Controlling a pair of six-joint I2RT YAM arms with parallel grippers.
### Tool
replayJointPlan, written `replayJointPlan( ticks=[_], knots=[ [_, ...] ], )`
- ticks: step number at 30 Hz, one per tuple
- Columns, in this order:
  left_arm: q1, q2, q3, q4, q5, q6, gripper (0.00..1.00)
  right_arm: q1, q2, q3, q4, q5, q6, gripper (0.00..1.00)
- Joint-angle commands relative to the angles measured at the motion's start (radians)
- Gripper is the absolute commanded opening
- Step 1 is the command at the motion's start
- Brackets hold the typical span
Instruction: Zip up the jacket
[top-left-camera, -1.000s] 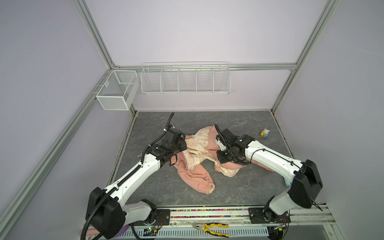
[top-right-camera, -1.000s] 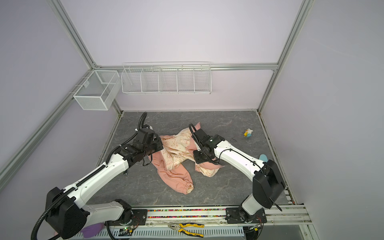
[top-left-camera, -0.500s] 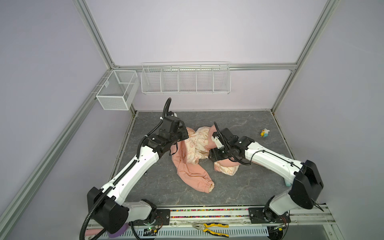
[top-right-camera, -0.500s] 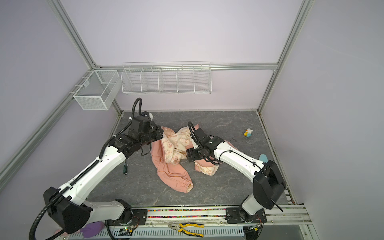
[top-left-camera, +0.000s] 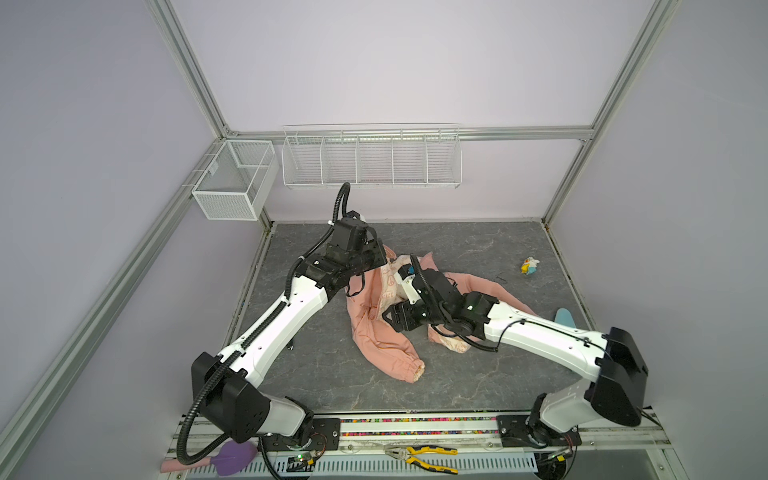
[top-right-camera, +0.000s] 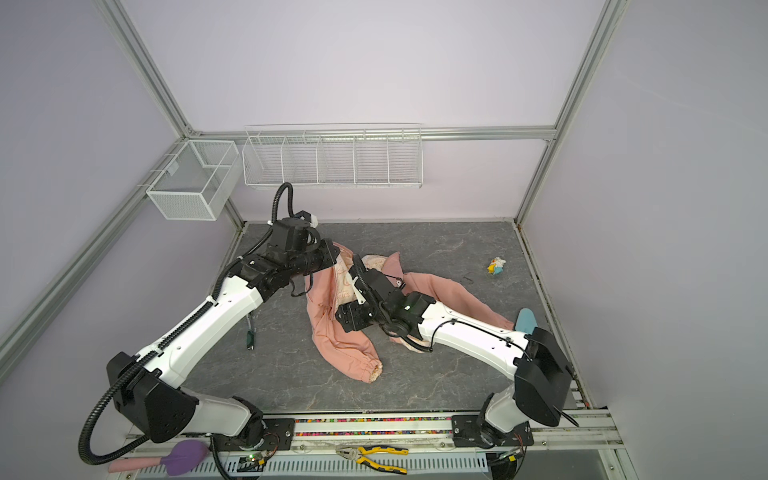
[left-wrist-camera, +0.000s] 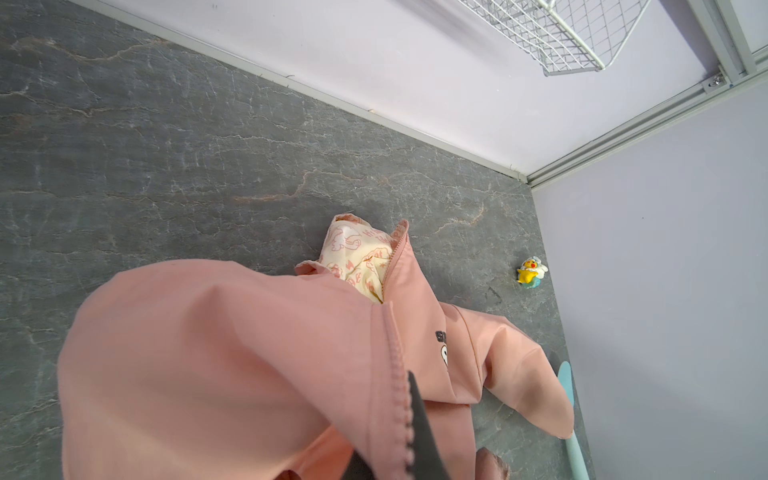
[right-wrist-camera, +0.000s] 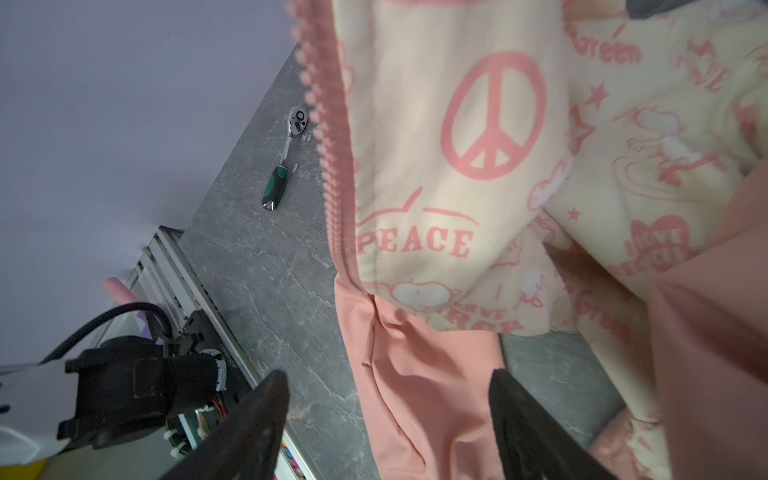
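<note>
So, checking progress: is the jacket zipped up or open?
Open. On the jacket, cream lining shows beside a lone, unjoined row of zipper teeth.

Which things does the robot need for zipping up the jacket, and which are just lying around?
For the job:
- jacket
- left gripper, shut on the jacket's zipper edge
- right gripper, open close to the fabric

Just lying about:
- yellow toy
- ratchet wrench
- pliers
- light-blue tool
- wire baskets
</note>
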Motion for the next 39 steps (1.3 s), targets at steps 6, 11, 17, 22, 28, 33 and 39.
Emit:
replayJointPlan(
  ticks=[6,11,17,22,28,33,39],
  knots=[
    [0.005,-0.013,0.025,0.047,0.028,-0.022,0.00,0.023,0.142,0.092,0.093,0.111,0.154,0.87],
    [0.006,-0.041,-0.006,0.051,0.019,-0.028,0.00,0.013,0.153,0.089,0.076,0.223,0.237,0.71],
    [0.006,-0.048,-0.016,0.039,-0.012,-0.015,0.00,-0.005,0.124,0.080,0.045,0.207,0.222,0.32],
    [0.007,-0.033,-0.003,0.028,-0.047,0.007,0.06,-0.005,0.060,0.066,-0.008,0.173,0.161,0.15],
    [0.017,-0.053,-0.021,-0.014,-0.102,0.031,0.52,-0.034,-0.005,0.068,-0.101,0.041,0.047,0.10],
    [0.033,-0.137,-0.110,-0.059,-0.151,0.026,0.62,-0.088,-0.024,0.092,-0.204,-0.080,-0.030,0.07],
    [0.035,-0.262,-0.292,-0.121,-0.170,-0.025,0.65,-0.165,-0.053,0.096,-0.248,-0.205,-0.092,0.07]
  ],
)
